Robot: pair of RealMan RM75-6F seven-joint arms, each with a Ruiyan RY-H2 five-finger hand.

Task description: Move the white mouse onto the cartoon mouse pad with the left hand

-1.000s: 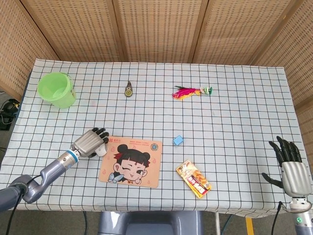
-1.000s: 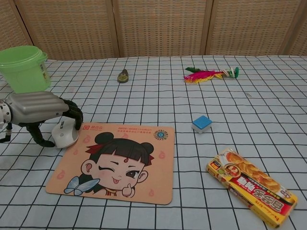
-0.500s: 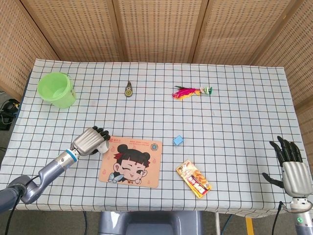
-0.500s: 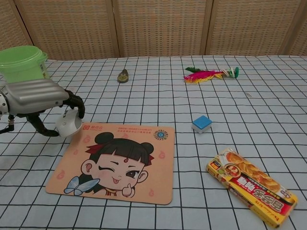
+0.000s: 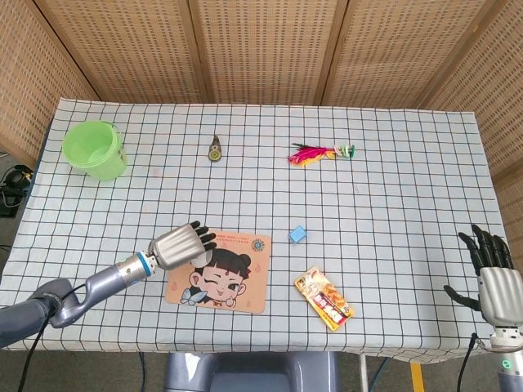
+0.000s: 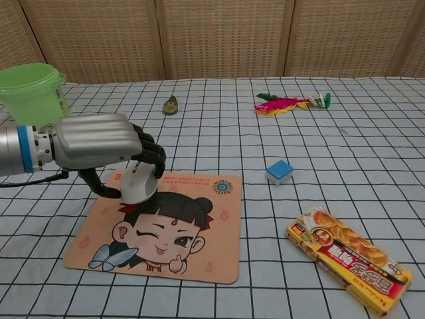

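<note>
The left robot hand [image 6: 99,149] grips the small white computer mouse [image 6: 138,183], with its dark fingers [image 6: 151,154] curled over the top and a thumb hooked under the near side. In the chest view the mouse is tilted and sits over the upper left part of the rectangular peach-coloured mouse pad printed with a winking cartoon child [image 6: 161,226]; whether it touches the pad or hangs just above it cannot be told. In the head view the same hand [image 5: 181,244] covers the pad's upper left corner [image 5: 233,273] and hides the mouse almost wholly.

The right robot hand [image 5: 493,278] shows only in the head view, at the lower right over the table's right edge, holding nothing, with its dark fingers spread and pointing up.

The table carries a white cloth with a black grid [image 6: 345,173]. A small blue cube-like block [image 6: 279,171] lies to the right of the pad, and a yellow and red flat snack packet [image 6: 348,258] lies nearer the front right. At the far side are a pink, yellow and green feathered shuttlecock [image 6: 289,104] and a small dark round object [image 6: 170,105] too small to identify. A light green plastic bucket [image 6: 32,93] stands at the far left.
</note>
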